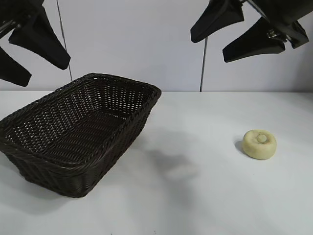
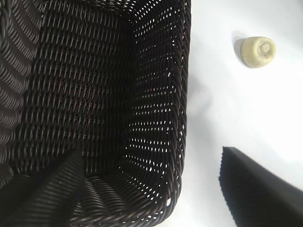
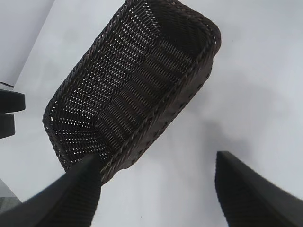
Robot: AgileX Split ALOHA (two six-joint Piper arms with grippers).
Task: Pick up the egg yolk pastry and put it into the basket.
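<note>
The left gripper [image 1: 29, 54] hangs high above the basket [image 1: 78, 132], jaws spread and holding nothing. The basket appears empty, though its near wall hides some floor. Well right, the egg yolk pastry [image 1: 259, 144] sits on the table [image 1: 195, 196]; the raised right gripper [image 1: 234, 34] is also spread and empty.

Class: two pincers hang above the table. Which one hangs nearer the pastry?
The right pincer, on the egg yolk pastry's side; the left pincer hangs over the basket.

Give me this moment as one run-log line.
left gripper: open, raised above basket | right gripper: open, raised above table | pastry: on table, not yet grasped
</note>
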